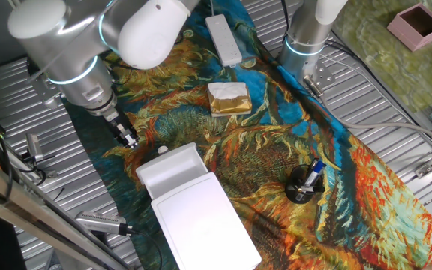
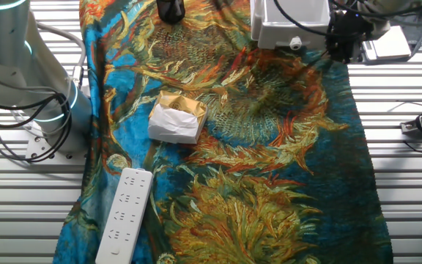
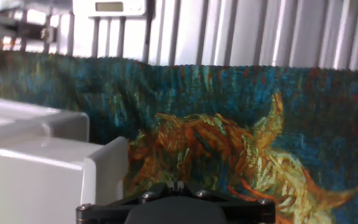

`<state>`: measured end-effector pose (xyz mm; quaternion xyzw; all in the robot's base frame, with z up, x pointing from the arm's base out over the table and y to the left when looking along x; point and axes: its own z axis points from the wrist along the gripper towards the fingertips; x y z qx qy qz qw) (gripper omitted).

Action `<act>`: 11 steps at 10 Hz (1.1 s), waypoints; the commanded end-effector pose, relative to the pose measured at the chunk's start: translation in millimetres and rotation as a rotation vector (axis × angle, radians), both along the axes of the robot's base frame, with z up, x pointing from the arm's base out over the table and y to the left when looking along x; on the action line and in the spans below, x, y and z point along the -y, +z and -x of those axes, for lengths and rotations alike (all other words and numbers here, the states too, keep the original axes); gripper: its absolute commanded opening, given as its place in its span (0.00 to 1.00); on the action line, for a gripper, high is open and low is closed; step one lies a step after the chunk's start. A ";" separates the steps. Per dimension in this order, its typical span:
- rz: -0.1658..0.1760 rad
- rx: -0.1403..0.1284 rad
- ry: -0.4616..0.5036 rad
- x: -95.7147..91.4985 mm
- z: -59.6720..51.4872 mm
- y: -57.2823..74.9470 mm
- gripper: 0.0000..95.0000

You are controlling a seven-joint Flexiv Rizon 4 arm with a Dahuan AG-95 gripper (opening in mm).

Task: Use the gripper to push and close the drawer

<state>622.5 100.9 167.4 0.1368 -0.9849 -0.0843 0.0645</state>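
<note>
1. One gripper (image 1: 128, 139), on the arm at the left, hangs well above the cloth, just beside the knob (image 1: 163, 151) and not visibly touching it. This placement suits a push against the drawer front. The fingers are closed; they are small in the fixed views and show at the bottom of the hand view.
2. Right of it, the drawer (image 1: 172, 169) stands pulled out of its white box (image 1: 205, 223), tray exposed, so closing is judged not yet done.
3. Further right, a gold-and-white block (image 1: 229, 98) and a power strip (image 1: 223, 40) lie well apart from the push path.
4. At far right, a second arm column (image 1: 307, 34) stands clear of the work.
</note>
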 end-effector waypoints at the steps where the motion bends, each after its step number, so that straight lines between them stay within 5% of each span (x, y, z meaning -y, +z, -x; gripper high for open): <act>1: -0.001 0.012 0.214 -0.3 -0.5 -0.1 0.00; 5: -0.029 0.015 0.212 -1.0 0.1 3.4 0.00; 8: -0.093 -0.001 0.090 -18.6 -5.3 3.0 0.00; 11: -0.109 -0.010 0.047 -30.3 -7.0 5.9 0.00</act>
